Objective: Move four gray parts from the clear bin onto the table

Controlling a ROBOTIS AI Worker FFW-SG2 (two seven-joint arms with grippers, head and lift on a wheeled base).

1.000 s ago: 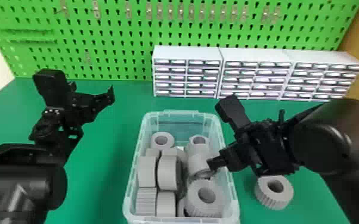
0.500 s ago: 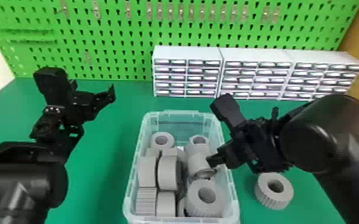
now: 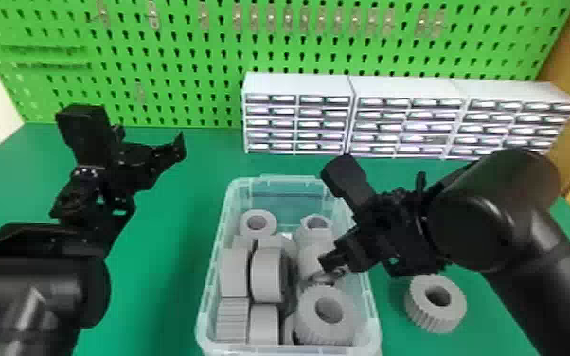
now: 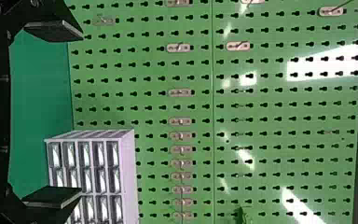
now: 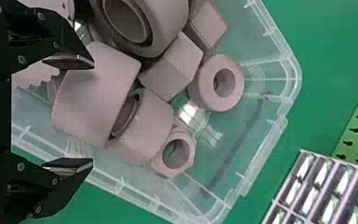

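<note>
Hanging over the right side of the clear bin [image 3: 209, 284], the robot's right gripper [image 3: 331, 261] has its two fingers wide apart, with nothing pinched in them. A fat gray part [image 5: 95, 95] lies near its tips. Lots more gray bits are piled up in the bin, some with round holes. One gray ring [image 3: 433, 305] is already out, sitting on the green table [image 3: 156, 293] to the right of the bin. Over on the left, above the table, I see the left gripper [image 3: 177, 149], empty, its fingers wide too. White drawers [image 3: 298, 123] stand behind the bin.
</note>
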